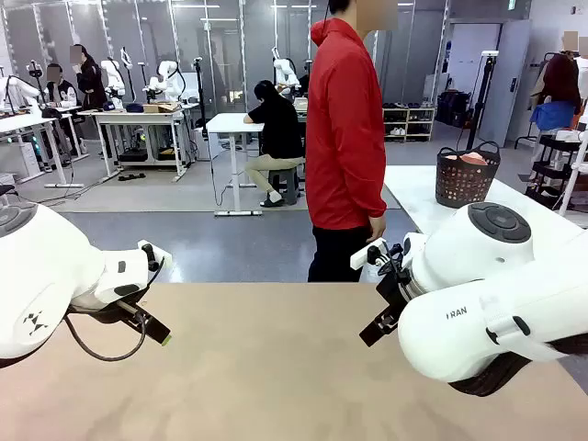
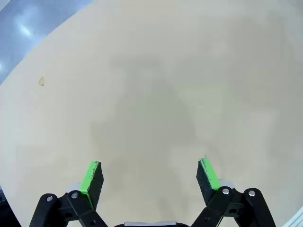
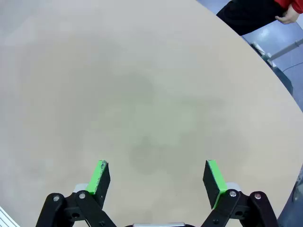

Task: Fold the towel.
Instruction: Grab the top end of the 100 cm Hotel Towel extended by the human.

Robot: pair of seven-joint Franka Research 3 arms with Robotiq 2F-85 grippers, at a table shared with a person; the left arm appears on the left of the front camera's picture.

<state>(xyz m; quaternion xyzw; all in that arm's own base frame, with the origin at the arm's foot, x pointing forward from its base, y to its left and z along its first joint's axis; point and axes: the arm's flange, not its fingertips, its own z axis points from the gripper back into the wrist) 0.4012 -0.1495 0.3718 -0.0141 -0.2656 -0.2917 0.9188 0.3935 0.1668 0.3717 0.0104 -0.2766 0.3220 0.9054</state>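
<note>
I see the towel [image 1: 474, 158] as a salmon-pink bundle lying in the dark basket [image 1: 464, 184]. The basket stands on a white table [image 1: 413, 197] off to the right, well apart from my tan table [image 1: 276, 377]. The only writing I can read is "FRAN" on the right arm [image 1: 496, 322]. A person [image 1: 344, 138] in a red jacket stands at the far edge of my table, one hand [image 1: 377, 226] hanging by the hip. A small brownish spot [image 2: 41, 81] marks the tabletop. Both arms crouch low over the tan surface. The left gripper [image 2: 150, 172] has its jaws spread wide, grasping nothing. The right gripper [image 3: 158, 177] is likewise released, its green pads well apart.
</note>
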